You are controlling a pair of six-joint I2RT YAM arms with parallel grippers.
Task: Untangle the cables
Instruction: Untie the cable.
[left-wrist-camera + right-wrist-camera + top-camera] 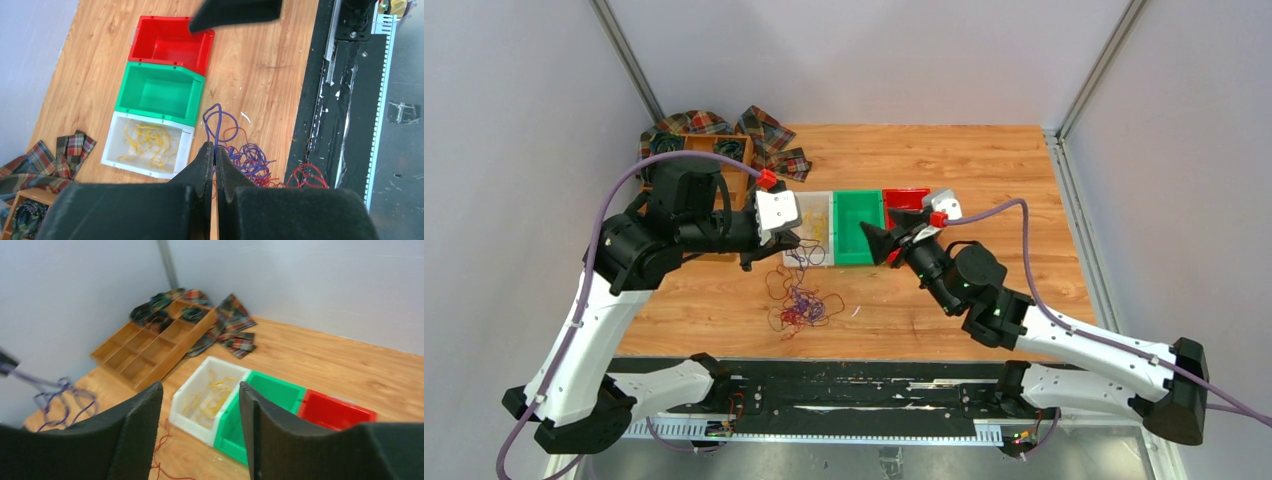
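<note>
Two arms on my screens, and only one has hold of anything. My left gripper [215,150] is clenched, its fingertips pressed flat together on a purple wire [218,119] whose loop stands out just past the tips. That strand trails into the cables [802,305], a loose clump of purple and red-brown loops. The clump lies on the wooden table [984,160], on the arms' side of the white bin [108,145] and close to it.

My right gripper [200,389] is released, with its jaws spread wide. On the overhead camera it hangs over the seam between the green bin [198,100] and the red bin [172,36], well apart from the clump.

All three bins stand in one row with their sides touching: white, then green, then red. Yellow strands [150,142] lie loose in the white one.

At the far left corner a wooden divided tray [150,345] sits with plaid cloths [231,315] bunched around its far end. Some coiled dark cable is tucked into its compartments, though the wrist view is too soft for me to say which.
</note>
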